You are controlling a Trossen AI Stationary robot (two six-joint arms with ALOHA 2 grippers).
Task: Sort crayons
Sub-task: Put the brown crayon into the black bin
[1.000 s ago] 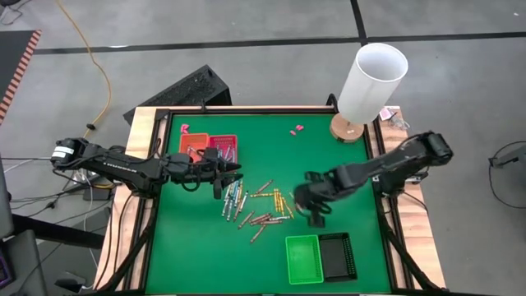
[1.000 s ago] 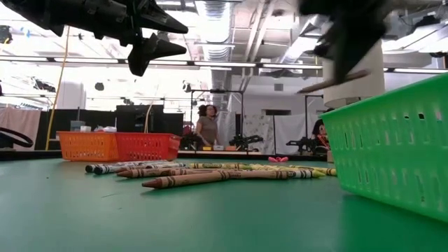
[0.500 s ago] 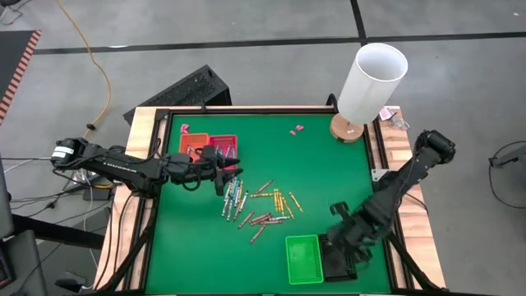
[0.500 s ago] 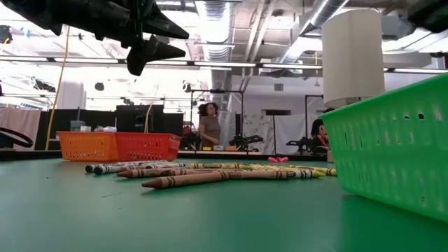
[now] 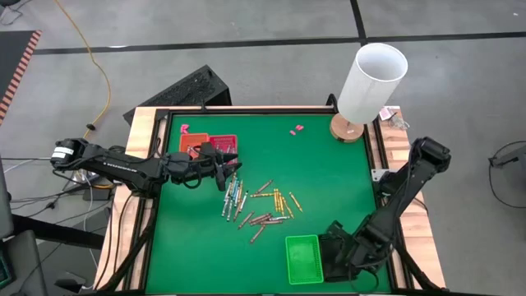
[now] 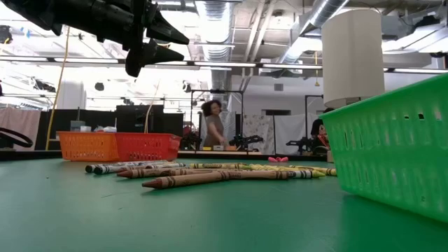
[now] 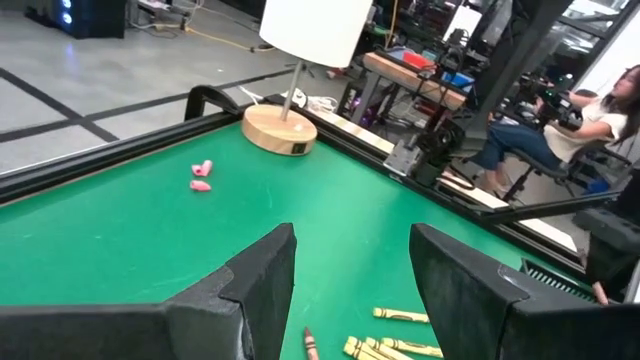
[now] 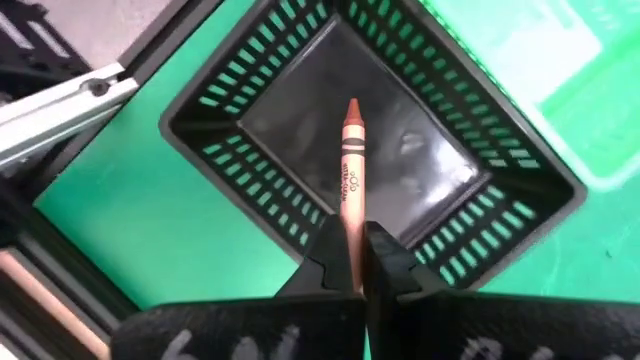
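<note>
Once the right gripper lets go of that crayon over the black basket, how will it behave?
The crayon looks thin, stiff and light, pinched at one end by the right gripper, so it should drop cleanly. Being round, it may roll or bounce inside the black basket; the slotted walls should likely contain it.

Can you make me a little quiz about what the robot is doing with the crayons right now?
1. True or false: the right gripper is holding a brown-red paper-wrapped crayon.
2. Which tray is that crayon hanging over? A) the bright green plastic slotted tray B) the black slotted tray C) the red slotted tray
3. Fill in: the left gripper is ____ and hovers above the loose pile of crayons on the green table.

Key: 1 true; 2 B; 3 open.
</note>
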